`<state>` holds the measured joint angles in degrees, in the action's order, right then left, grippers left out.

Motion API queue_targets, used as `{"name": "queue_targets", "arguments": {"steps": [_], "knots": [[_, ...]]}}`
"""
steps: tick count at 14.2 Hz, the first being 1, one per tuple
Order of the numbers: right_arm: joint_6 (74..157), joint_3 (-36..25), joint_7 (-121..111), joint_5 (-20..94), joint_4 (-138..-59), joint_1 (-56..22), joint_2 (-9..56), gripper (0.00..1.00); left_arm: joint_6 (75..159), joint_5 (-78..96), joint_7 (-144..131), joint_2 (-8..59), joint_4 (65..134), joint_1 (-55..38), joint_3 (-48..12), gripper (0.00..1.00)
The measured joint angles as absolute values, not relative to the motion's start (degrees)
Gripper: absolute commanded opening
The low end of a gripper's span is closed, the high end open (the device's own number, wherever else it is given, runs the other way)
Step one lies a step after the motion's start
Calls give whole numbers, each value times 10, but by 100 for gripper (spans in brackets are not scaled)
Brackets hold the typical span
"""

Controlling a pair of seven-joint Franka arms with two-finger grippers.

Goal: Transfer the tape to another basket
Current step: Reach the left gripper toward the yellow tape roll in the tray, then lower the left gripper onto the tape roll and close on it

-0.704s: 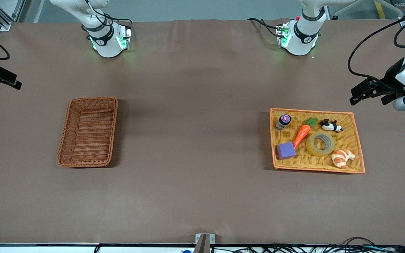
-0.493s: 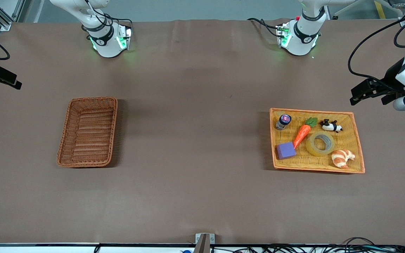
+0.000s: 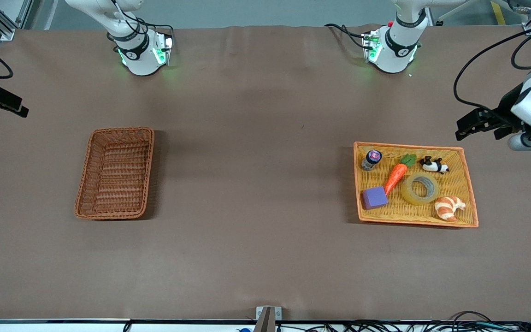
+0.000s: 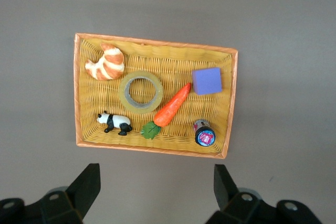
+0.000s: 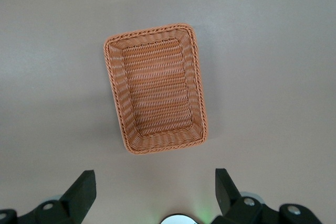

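Low at the frame's right in the front view, the tape [image 3: 420, 188] lies flat in the yellow basket [image 3: 470, 203] between carrot [image 3: 395, 178] and croissant [image 3: 449, 207]. Up at the right edge, the left gripper [image 3: 473, 124] hangs above bare table, fingers spread wide, empty, well apart from the tape. At the left edge the right gripper [image 5: 152, 195] waits spread too, over the brown basket [image 3: 115, 173].
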<state>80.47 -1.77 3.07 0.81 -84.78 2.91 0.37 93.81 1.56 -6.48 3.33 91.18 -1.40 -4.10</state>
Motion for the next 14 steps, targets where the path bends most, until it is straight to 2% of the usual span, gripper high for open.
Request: {"name": "queue_targets", "arguments": {"steps": [4,9,14], "knots": [[805,-18,31,8,-848,29,4,100,1027,8,-42,44,991,-14,-24,95],[805,-18,31,8,-848,29,4,100,1183,7,27,56,1120,-11,20,95],[805,-18,31,8,-848,29,4,100,1277,7,71,127,1163,7,26,95]]}}
